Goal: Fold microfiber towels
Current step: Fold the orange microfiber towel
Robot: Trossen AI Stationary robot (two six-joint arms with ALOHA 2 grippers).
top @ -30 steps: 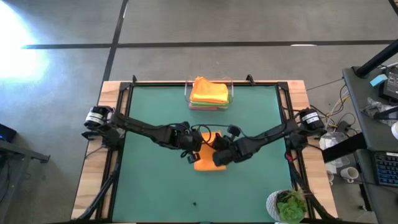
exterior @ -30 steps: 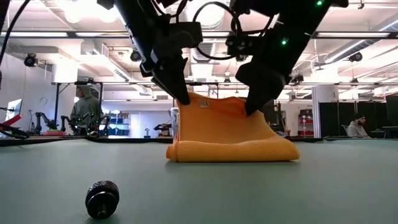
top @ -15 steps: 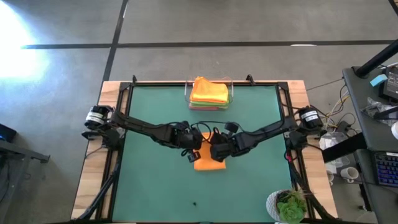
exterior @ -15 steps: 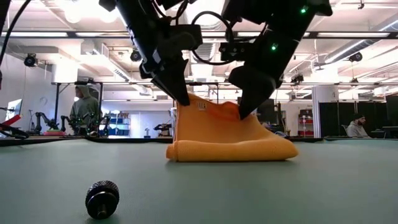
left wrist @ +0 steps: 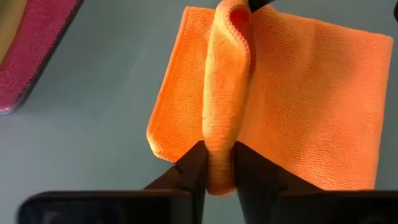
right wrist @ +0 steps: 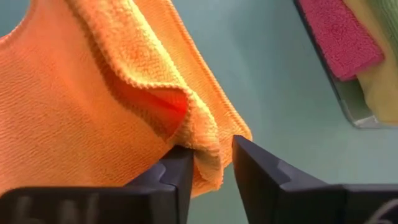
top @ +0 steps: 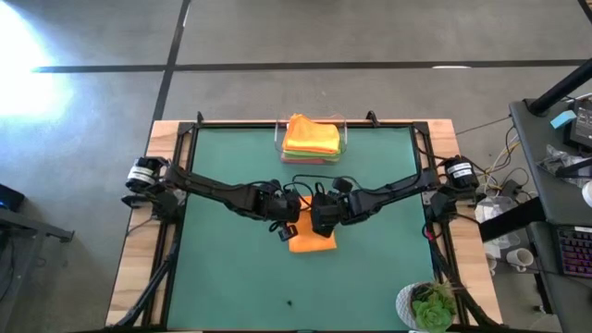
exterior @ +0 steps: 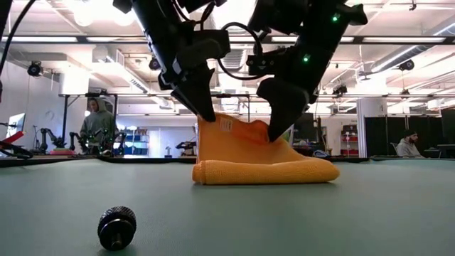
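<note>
A small dark knob (exterior: 116,227) lies on the green bench (top: 222,268), on the left of the low view and well apart from the cloth. The left gripper (left wrist: 214,163) hangs over the middle of the bench, its two dark fingers (left wrist: 189,171) pressed against either side of a raised fold of the orange towel (top: 312,240) — a pinch on the cloth's edge. In the low view that edge stands up under the left gripper while the rest of the towel lies folded flat on the bench.

Just beside it, the right gripper (right wrist: 208,160) meets the same lifted edge at the other end. Its fingers (right wrist: 180,171) stand a little apart; the hem hangs between them and lies against one finger, with a gap to the other, so it is loosened rather than clamped.

At the far edge of the bench, well apart from both grippers, a clear tray (top: 278,139) holds a stack of folded towels (top: 313,137) — an orange one on top, with yellow, pink and green cloth showing beneath. A potted plant (top: 430,307) sits at the near right corner.
</note>
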